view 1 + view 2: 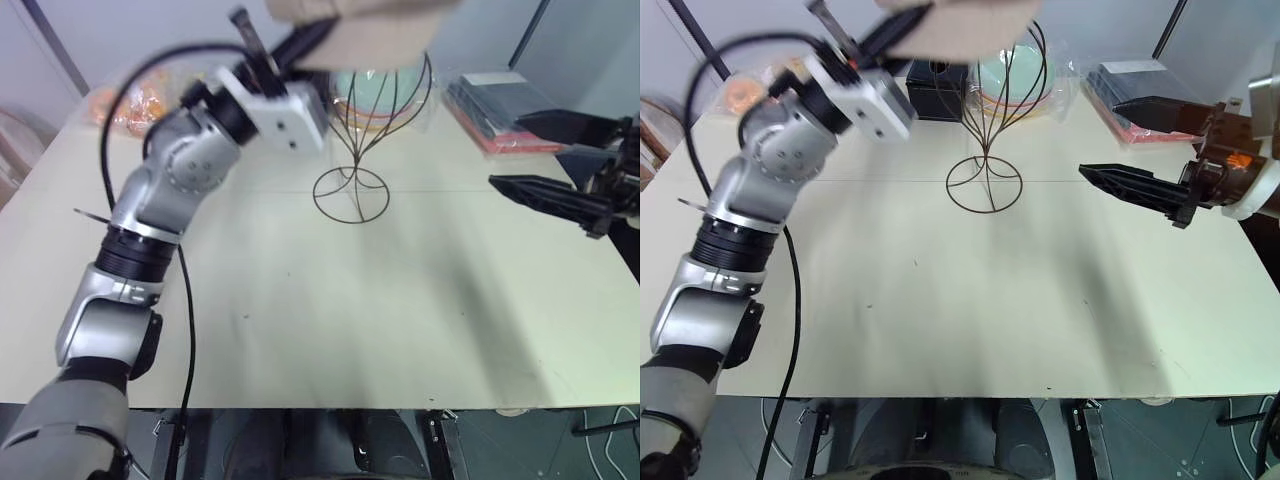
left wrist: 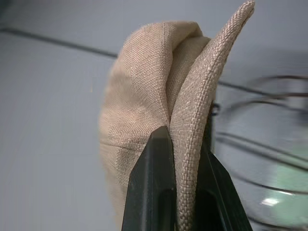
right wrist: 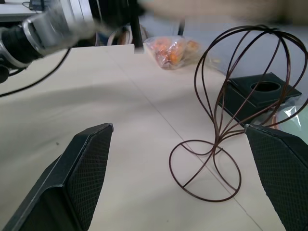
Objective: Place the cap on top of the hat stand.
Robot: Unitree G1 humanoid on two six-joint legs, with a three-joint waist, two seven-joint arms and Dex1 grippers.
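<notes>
Beige cap [image 2: 144, 110] pinched by its brim in the closed left gripper [image 2: 180, 192], raised just above the wire hat stand [image 1: 365, 140] on the table [image 1: 330, 320]. Right gripper [image 1: 1120, 150] spread wide, empty, off to the stand's right.

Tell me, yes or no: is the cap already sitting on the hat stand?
No: the left gripper holds the cap pinched by its brim in the air, above the hat stand.
</notes>
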